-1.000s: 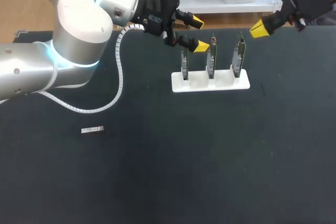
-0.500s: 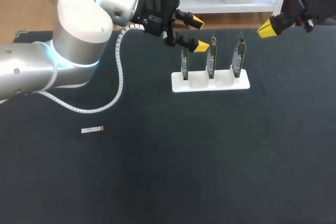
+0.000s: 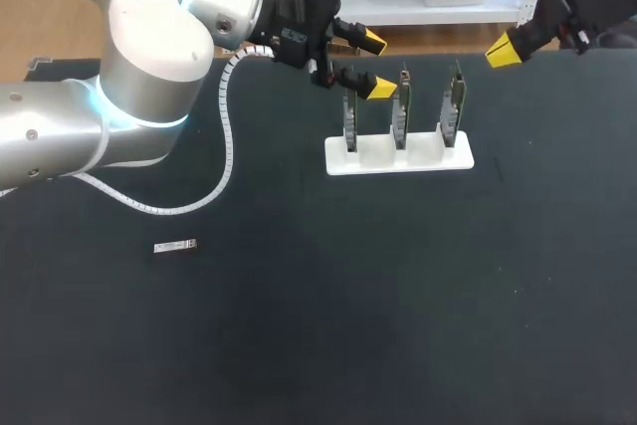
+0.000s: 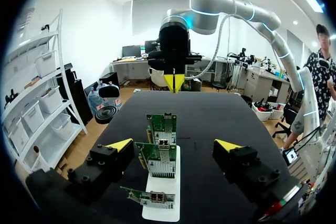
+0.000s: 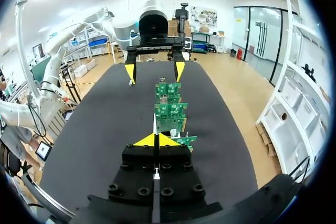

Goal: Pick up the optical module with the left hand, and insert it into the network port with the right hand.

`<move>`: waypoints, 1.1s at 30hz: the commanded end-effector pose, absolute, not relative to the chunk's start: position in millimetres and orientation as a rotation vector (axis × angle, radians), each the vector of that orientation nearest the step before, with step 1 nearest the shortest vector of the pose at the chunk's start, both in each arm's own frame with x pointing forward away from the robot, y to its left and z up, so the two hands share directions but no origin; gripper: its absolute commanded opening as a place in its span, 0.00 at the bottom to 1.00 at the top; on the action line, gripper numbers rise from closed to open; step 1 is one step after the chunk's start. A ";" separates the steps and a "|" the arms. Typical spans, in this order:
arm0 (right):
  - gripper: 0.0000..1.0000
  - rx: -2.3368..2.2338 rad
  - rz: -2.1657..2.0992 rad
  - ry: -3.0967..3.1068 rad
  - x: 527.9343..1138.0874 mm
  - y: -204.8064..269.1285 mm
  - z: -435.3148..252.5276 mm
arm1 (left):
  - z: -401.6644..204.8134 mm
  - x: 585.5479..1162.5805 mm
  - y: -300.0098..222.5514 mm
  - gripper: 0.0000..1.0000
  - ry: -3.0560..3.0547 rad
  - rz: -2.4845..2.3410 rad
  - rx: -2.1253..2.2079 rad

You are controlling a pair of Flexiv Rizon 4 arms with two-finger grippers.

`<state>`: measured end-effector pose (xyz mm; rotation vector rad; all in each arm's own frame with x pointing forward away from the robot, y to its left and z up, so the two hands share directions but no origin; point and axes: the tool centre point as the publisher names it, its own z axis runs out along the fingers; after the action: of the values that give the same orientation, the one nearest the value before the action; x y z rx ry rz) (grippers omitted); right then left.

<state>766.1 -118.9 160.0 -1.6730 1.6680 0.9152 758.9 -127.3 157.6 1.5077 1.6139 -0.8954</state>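
Head view is showing the optical module (image 3: 175,246) lying flat on the dark desk (image 3: 398,296), near-left, with nothing touching it. It is judged small, light, rigid and likely slippery, so hold is best taken across its long sides at mid-length. Farther back, the white holder (image 3: 399,158) is carrying three upright cards (image 3: 400,111). The left tool (image 3: 376,67) is hovering wide open beside them, well apart from the module. The right tool (image 3: 501,51) is hanging far-right, fingers pressed together on nothing.

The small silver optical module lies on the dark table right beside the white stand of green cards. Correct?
No. In the head view the small silver optical module lies on the dark table far from the white stand of green cards.
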 end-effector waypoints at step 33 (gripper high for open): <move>1.00 -1.612 0.898 1.742 762.3 -110.3 155.5 | 158.3 760.3 -128.2 1.00 1.619 -0.895 1.512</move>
<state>765.3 -110.7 155.2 -1.6167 1.7403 0.9070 758.9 -127.3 157.6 1.5077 1.6138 -0.8954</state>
